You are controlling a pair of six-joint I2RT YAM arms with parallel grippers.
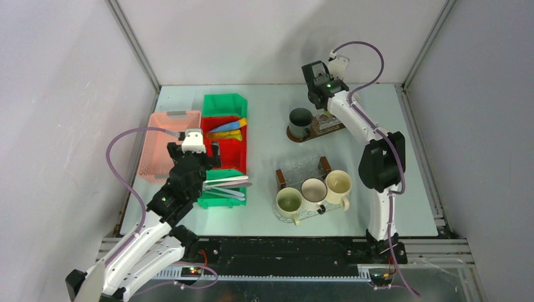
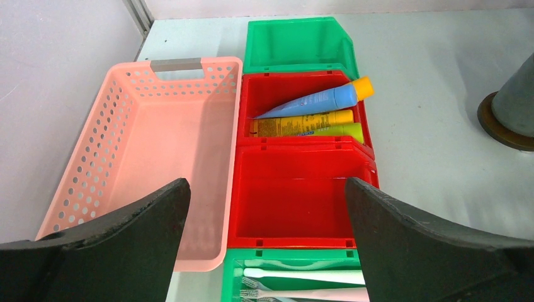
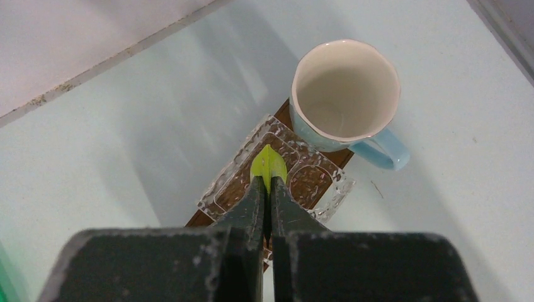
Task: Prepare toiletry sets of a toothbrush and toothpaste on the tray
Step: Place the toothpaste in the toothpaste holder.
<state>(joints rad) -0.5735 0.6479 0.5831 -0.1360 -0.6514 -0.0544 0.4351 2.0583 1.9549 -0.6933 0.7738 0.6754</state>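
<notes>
Only the tip of the green tube [image 3: 269, 162] pokes out of the right hand [image 3: 265, 184]. Its closed fingers [image 3: 252, 211] cover the rest of the tube and the near end of the tray [image 3: 318, 182]. From above, that hand's fingertips are lost under its own wrist. At the left hand [image 2: 266, 185], the toothbrushes [image 2: 302, 275] run under the fingers and off the bottom edge. The far mug [image 2: 516, 94] is cut by the right edge. The yellow-green tube [image 2: 343, 133] sits half behind the red bin's [image 2: 296, 207] wall. The left arm [image 1: 182, 182] covers part of that bin from above. I cannot tell what lies in the near mugs [image 1: 313, 189].
</notes>
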